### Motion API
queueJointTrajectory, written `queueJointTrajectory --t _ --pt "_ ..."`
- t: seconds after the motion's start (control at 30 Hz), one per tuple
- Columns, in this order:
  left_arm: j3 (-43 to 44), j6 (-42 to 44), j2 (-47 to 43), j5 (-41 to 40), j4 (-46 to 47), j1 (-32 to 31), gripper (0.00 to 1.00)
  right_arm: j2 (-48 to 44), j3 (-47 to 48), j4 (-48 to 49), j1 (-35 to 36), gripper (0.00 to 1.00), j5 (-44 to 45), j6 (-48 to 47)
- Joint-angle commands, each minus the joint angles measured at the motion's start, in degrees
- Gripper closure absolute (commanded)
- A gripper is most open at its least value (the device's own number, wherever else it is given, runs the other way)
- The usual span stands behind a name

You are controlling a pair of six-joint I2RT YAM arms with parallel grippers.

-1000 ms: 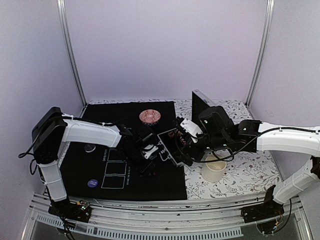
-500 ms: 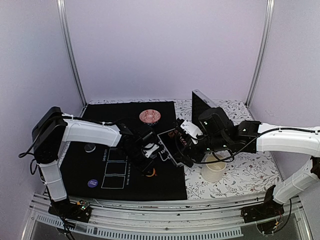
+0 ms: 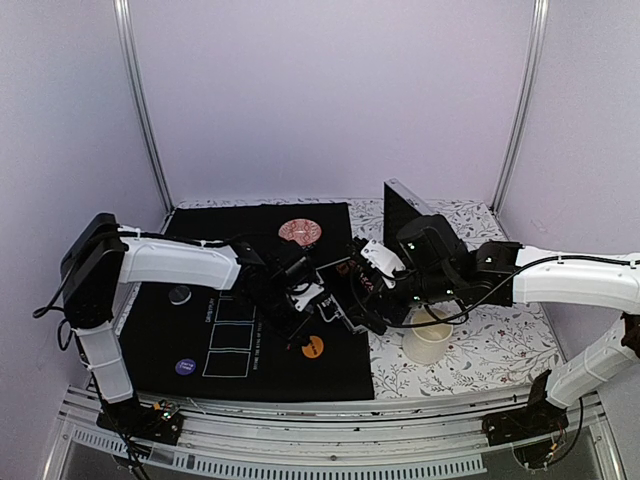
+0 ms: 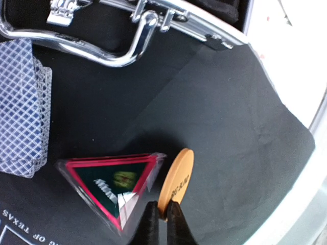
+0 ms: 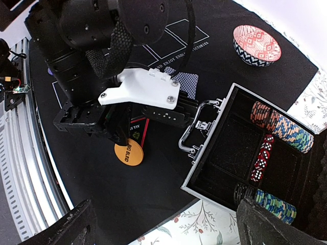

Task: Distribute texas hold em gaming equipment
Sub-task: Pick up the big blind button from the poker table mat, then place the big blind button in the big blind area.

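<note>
**Top external view.** The left arm [image 3: 180,262] is reaching across the black mat [image 3: 335,380] toward its right half. An orange disc [image 3: 312,347] is showing at the tip of the left jaws, over the near right part of the mat. A black disc [image 3: 179,295] and a purple disc [image 3: 185,367] are lying on the mat's left side, well apart from the orange one. A red patterned bowl [image 3: 300,232] is sitting at the mat's far edge. A white cup [image 3: 430,342] is standing on the floral tabletop [image 3: 490,350] beside the mat, under the right arm [image 3: 570,275].

**Left wrist view.** The left jaws are standing almost together, and the fingertips [image 4: 149,224] are pinching the near rim of the orange disc, which is showing tilted on edge. Whether the disc is touching the mat cannot be told. A red triangle marker [image 4: 115,184] is lying flat just beside the disc. Grey-blue-backed playing cards [image 4: 23,102] are lying near the marker but apart from it. The metal-edged case [image 4: 194,28] is crossing the top of the view.

**Right wrist view.** The right jaws are spreading wide, holding nothing, and hovering above the case's near corner. Striped poker chips [image 5: 281,127] are lying in rows inside the open case, with red dice [image 5: 263,153] between the rows.
</note>
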Motion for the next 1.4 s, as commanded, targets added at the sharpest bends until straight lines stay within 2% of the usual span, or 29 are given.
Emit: queueJointTrajectory --t 0.0,0.2,0.53,0.7,0.87,1.07,1.37 --pt "-1.1 0.0 0.2 1.1 0.5 0.3 1.00 -1.5 -0.2 -0.5 -0.4 0.03 0.0 0.1" --pt "-4.7 -1.8 -2.8 6.0 4.6 1.7 1.00 -0.8 -0.2 -0.6 -0.4 0.03 -1.6 0.7" --pt "-10.2 -6.1 -12.6 13.3 12.3 5.4 1.00 -1.6 -0.3 -0.4 -0.4 0.03 -1.5 0.8" --pt "-12.7 -7.6 -18.1 17.4 14.9 11.9 1.00 -1.6 -0.3 -0.6 -0.5 0.03 -1.4 0.8" --pt "-13.4 -11.0 -22.2 13.3 20.6 21.1 1.00 -2.0 -0.4 -0.5 -0.5 0.03 -1.3 0.8" --pt "-13.3 -15.8 -16.9 11.0 27.8 29.5 1.00 -2.7 -0.6 -0.6 -0.4 0.03 -1.1 0.8" --pt "-5.3 -16.5 -2.6 12.4 29.7 31.3 1.00 -4.1 -1.1 -1.0 -0.4 0.03 -0.4 0.8"
